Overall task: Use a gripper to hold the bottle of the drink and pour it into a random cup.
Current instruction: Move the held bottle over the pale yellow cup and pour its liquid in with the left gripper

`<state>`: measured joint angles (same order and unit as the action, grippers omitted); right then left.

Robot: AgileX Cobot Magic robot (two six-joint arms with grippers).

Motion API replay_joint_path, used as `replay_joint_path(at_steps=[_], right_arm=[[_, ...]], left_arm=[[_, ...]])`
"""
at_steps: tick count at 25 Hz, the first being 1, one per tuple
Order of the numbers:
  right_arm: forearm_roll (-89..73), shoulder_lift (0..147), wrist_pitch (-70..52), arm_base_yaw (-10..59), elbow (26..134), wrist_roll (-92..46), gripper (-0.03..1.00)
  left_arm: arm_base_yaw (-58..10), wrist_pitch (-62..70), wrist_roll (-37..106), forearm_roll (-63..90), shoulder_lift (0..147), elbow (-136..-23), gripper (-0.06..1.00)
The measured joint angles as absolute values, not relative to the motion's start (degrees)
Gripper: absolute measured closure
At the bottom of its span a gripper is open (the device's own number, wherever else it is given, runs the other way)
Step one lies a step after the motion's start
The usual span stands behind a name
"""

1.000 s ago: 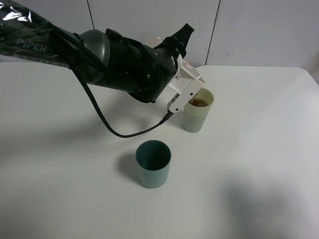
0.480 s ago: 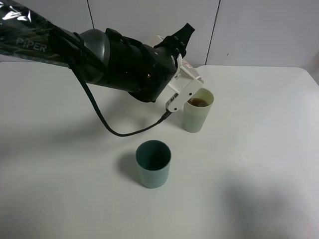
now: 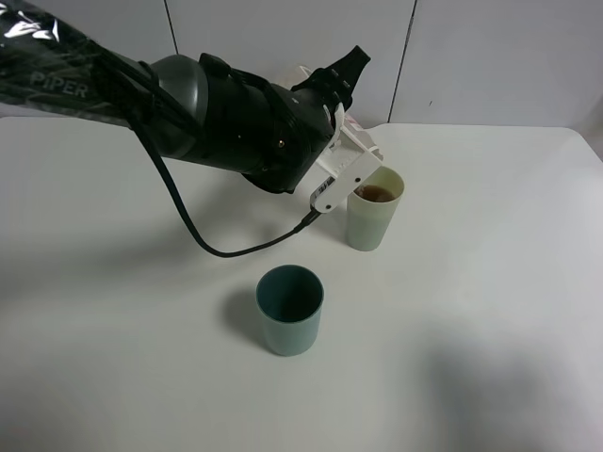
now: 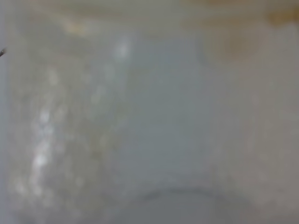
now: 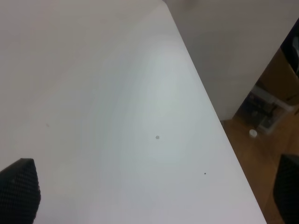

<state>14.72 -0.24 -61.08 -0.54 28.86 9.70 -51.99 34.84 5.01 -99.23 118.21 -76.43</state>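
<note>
Change since the earlier frame: negligible. The left tool (image 3: 350, 171) has held still, at the same tilt.

Nearest, lower centre: dark teal cup (image 3: 289, 315), upright on the bench (image 3: 490, 282), no liquid visible inside.

Beyond it, right of centre: pale yellow-green cup (image 3: 369, 224), upright, with brown drink (image 3: 378, 193) standing high in it.

Over that rim the left tool is pressed together on the bottle of the drink (image 3: 359, 127), which is tipped and largely hidden behind the wrist.

Right tool (image 5: 154, 191): spread, holding nothing.

Judgement: pouring is at or near its end. The next move is to right the bottle without knocking the cup.
</note>
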Motion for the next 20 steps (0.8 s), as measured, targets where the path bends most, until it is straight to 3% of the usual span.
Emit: replay_joint_path(at_steps=[5, 20], right_arm=[[14.72, -0.24, -61.08, -0.54, 28.86, 9.70, -0.03], [14.72, -0.24, -61.08, -0.54, 28.86, 9.70, -0.03]], left_arm=[[-51.99, 34.84, 1.94, -99.23, 118.21, -76.43, 0.61], [-51.99, 34.84, -26.81, -99.23, 118.21, -76.43, 0.61]])
